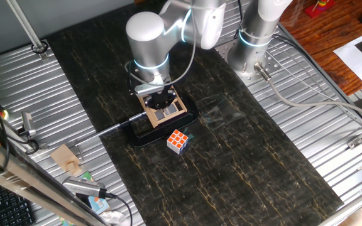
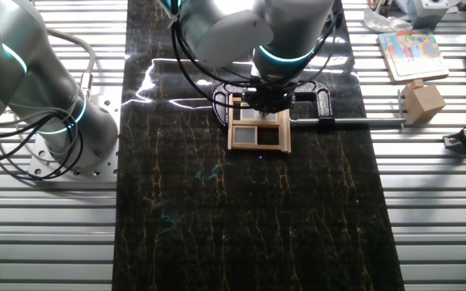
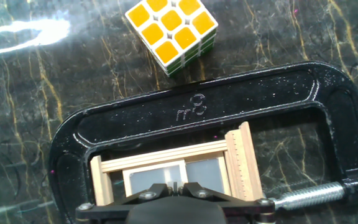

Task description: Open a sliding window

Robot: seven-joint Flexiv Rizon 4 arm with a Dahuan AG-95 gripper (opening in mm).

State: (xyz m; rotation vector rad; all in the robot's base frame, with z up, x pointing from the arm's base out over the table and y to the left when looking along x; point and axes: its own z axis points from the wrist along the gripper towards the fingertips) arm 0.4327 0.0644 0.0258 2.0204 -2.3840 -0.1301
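The sliding window (image 1: 164,110) was seen just left of centre in one fixed view, upper middle in the other, lying flat on the dark marbled worktop (image 1: 244,163) and held inside a black clamp (image 3: 185,112), whose screw (image 2: 354,123) ran off to the right in the other fixed view. The end effector (image 1: 161,99) was positioned directly over the window's frame, at its upper edge in one fixed view. In the hand view the fingertips (image 3: 179,188), at the bottom centre, appeared drawn close together right at the grey panes, near the bar dividing them; whether they were pressing on the sash, pinching the bar or merely near it could not be told, so its grip was left undetermined. A cube (image 1: 178,140) lay just beside the clamp, lower right of the window in one fixed view and at the top of the hand view. Several risks were judged from this position. If the contact on the sash was shallow, the fingertips might slip across the smooth pane when a push was applied, and the sash would be left unmoved. If the push was angled against the track, the sash might bind in the wooden frame. Too much downward force could jam it. If the clamp held loosely, the whole window might be dragged along, and the cube might be struck.
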